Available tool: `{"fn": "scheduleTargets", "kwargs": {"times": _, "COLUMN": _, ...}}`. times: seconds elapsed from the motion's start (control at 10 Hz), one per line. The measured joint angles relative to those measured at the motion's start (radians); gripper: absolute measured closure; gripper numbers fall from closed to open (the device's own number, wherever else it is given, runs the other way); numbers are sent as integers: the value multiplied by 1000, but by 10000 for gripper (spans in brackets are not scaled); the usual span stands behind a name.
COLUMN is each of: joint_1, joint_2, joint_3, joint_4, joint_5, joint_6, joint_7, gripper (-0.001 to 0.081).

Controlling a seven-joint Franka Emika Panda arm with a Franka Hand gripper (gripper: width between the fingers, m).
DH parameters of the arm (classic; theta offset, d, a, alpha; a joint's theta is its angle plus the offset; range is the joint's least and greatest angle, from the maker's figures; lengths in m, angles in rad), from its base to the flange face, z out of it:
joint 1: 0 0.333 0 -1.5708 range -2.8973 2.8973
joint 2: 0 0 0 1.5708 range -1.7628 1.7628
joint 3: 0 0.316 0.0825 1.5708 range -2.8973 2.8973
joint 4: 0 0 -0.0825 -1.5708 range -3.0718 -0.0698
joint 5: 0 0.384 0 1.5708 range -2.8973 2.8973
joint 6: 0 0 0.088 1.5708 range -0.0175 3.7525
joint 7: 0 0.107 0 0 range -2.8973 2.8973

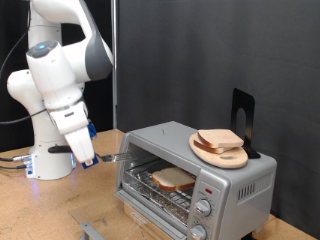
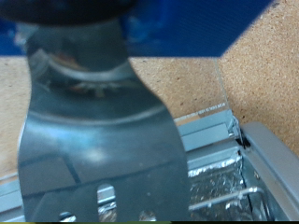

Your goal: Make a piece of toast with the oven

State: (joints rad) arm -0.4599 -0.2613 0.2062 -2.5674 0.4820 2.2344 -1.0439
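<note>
The silver toaster oven (image 1: 235, 178) stands at the exterior view's right, with its glass door (image 1: 150, 208) folded down in front. One slice of toast (image 1: 172, 180) lies on the wire rack inside. A red light (image 1: 208, 188) shows above the knobs. My gripper (image 1: 103, 158) hangs low at the oven's upper left corner, close to the opening, with a metal spatula held in it. In the wrist view the spatula's broad blurred grey metal blade (image 2: 93, 140) fills the near field. Behind it are a foil-lined oven part (image 2: 220, 182) and a glass edge (image 2: 224, 98).
A round wooden plate (image 1: 203, 151) with more bread slices (image 1: 220, 139) sits on top of the oven, with a black stand (image 1: 243, 115) behind it. The arm's white base (image 1: 50, 160) stands at the left on the chipboard table (image 1: 40, 210). A black curtain hangs behind.
</note>
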Motion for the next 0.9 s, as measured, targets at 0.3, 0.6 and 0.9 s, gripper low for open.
{"fn": "scheduleTargets", "kwargs": {"times": 0.3, "joint_1": 0, "joint_2": -68, "joint_3": -34, "joint_4": 5, "joint_5": 18, "joint_6": -43, "joint_7": -1, "gripper": 415}}
{"fn": "scheduleTargets", "kwargs": {"times": 0.6, "joint_1": 0, "joint_2": -104, "joint_3": -45, "joint_4": 9, "joint_5": 24, "joint_6": -74, "joint_7": 4, "gripper": 415}}
{"fn": "scheduleTargets", "kwargs": {"times": 0.9, "joint_1": 2, "joint_2": -106, "joint_3": -44, "joint_4": 7, "joint_5": 32, "joint_6": -79, "joint_7": 2, "gripper": 415}}
